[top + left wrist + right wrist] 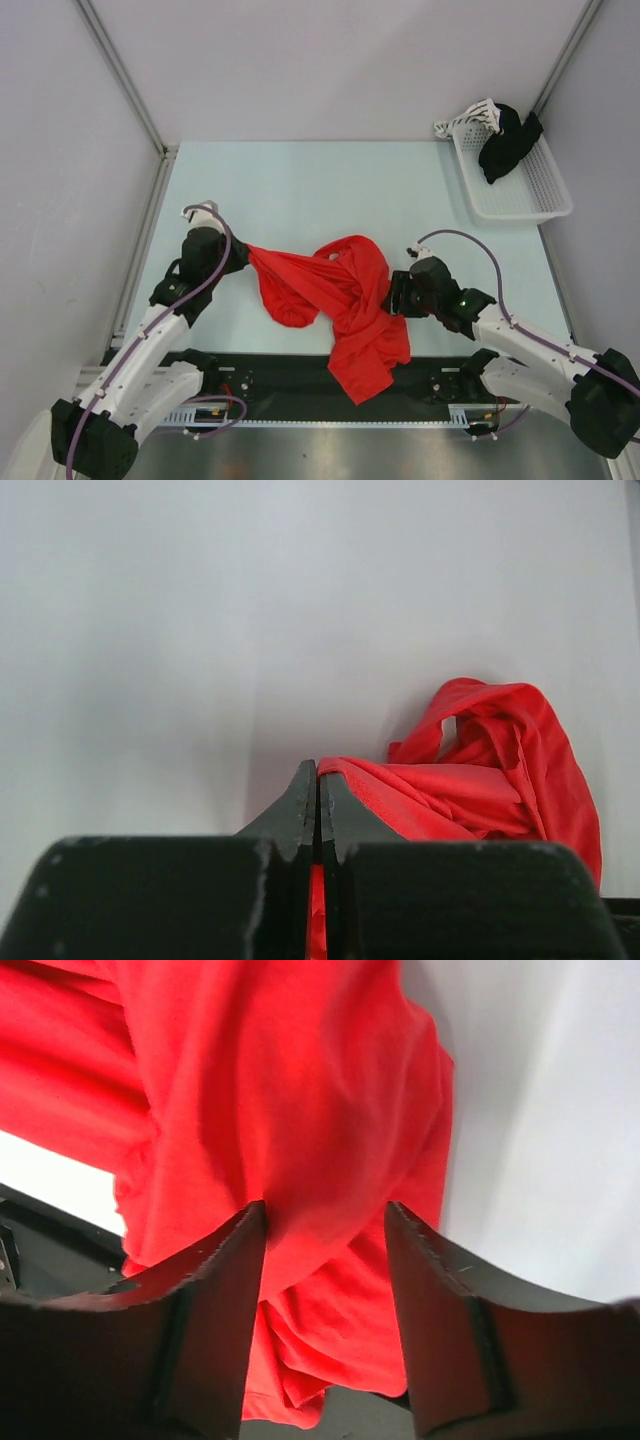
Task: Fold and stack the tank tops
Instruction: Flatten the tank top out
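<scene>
A crumpled bright red tank top (345,300) lies near the front middle of the table, its lower part hanging over the black front strip. My left gripper (240,255) is at its left corner, shut on a thin fold of the red fabric. In the left wrist view the gripper (318,775) has its jaws pressed together with red cloth between them, and the rest of the tank top (480,780) is bunched beyond. My right gripper (395,292) is at the cloth's right edge. In the right wrist view this gripper (325,1220) is open, its fingers straddling a bulge of the tank top (280,1090).
A white mesh basket (535,200) stands at the back right with a black garment (508,142) draped over its far rim. A black strip (280,375) runs along the table's near edge between the arm bases. Walls enclose the left, back and right sides.
</scene>
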`<state>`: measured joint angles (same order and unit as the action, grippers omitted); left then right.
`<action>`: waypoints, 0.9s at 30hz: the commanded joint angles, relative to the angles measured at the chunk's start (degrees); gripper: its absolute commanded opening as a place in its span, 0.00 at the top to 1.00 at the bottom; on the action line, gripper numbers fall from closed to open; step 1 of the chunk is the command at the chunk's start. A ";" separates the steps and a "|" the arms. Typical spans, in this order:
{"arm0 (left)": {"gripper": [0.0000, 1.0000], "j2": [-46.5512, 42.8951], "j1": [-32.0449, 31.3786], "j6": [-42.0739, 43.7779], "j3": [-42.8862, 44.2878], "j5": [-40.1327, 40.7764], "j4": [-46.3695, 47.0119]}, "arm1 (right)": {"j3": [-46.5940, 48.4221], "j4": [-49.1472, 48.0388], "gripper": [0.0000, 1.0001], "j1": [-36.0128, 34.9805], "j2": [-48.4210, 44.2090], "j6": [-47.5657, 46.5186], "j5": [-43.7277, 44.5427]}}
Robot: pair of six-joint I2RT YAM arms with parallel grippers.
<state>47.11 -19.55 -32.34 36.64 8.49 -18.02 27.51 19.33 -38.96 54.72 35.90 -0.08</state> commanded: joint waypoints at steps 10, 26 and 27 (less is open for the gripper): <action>1.00 -1.06 2.50 -1.24 -0.34 -4.80 2.64 | 2.11 -7.02 0.69 -0.59 7.15 -0.04 -3.61; 1.00 -4.58 2.50 -0.88 8.54 -1.81 -3.96 | 43.74 9.49 0.90 26.02 21.31 -10.76 -3.96; 1.00 -4.14 2.50 -1.76 8.01 -3.38 -3.43 | 47.34 10.37 0.69 27.95 26.01 -10.50 -3.88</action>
<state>42.35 -17.58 -33.06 43.72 5.41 -21.78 69.10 27.59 -15.44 68.07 28.16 -2.35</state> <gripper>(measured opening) 0.014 0.229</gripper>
